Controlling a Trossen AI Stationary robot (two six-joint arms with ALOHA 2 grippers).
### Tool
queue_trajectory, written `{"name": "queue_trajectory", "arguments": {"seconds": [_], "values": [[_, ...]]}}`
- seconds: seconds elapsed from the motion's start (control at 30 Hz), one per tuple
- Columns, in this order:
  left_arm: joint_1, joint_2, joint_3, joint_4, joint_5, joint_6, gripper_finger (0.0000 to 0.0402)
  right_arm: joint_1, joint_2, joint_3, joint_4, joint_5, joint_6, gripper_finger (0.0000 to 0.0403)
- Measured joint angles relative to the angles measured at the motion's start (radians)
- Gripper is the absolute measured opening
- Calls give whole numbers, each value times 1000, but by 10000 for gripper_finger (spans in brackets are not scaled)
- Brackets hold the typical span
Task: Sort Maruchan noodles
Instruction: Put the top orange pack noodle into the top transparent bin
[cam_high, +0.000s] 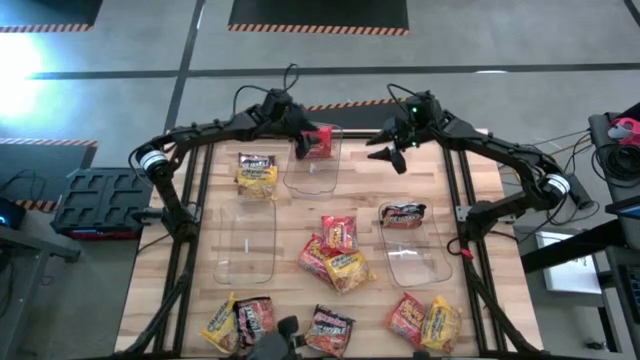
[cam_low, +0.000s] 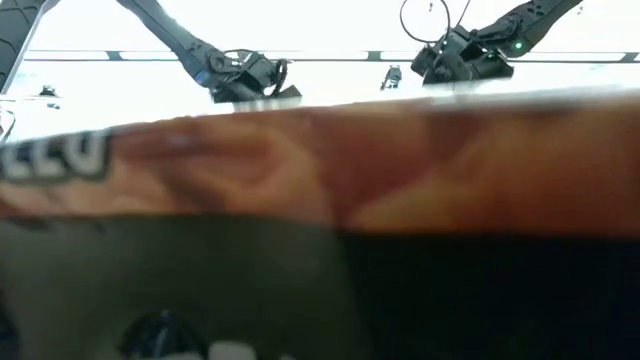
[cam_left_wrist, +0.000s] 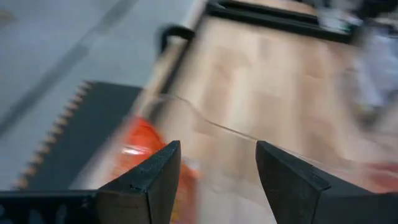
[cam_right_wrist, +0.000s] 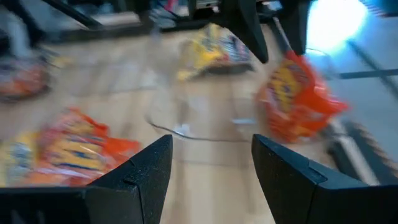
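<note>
Step in hand: delivery of a red Maruchan packet (cam_high: 319, 141) to the far clear bin (cam_high: 312, 160), upper centre of the high view. The packet sits at the bin's far rim, just beside the left end effector (cam_high: 298, 138).
Left end effector: fingers apart in the left wrist view, nothing between them; the red packet shows blurred beyond them. The packet appears released.
Right end effector (cam_high: 398, 143): raised near the upper right of the table (cam_high: 372, 215), fingers apart, empty.
Remaining stock: a yellow packet (cam_high: 257, 173) left of the far bin; a dark packet (cam_high: 403, 213) in the right bin (cam_high: 413, 245); a cluster at centre (cam_high: 335, 252); more along the bottom edge. The left bin (cam_high: 247, 240) looks empty.
Next move: judged to be a retreat from the far bin, then a descent onto a loose packet, fingers wide enough to clear the crinkled wrapper.
View differences: the high view alone gives the full layout. The right wrist view shows the red packet below the other arm. The low view is blocked by a packet against the lens.
</note>
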Motion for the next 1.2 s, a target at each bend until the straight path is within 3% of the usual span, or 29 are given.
{"name": "queue_trajectory", "arguments": {"seconds": [0.17, 0.3, 0.57, 0.73, 1.07, 1.2], "values": [[-10, -13, 37, -174, 63, -8, 183, 37, 0, 0, -11, -10, 29, 207], [-26, -65, -19, -176, 71, -59, 174, 63, 0, 0, -47, -9, 30, 207], [-164, -222, -246, 69, 71, -197, 169, 142, 0, 0, -77, -9, 62, 207], [-276, -290, -354, 187, -7, -263, 168, 207, 0, 0, -117, -9, 77, 207], [-374, -307, -368, 186, -31, -366, 168, 346, 0, -1, -134, -8, 74, 207], [-386, -304, -368, 162, 4, -458, 168, 403, 0, -1, -134, -4, 124, 207]]}}
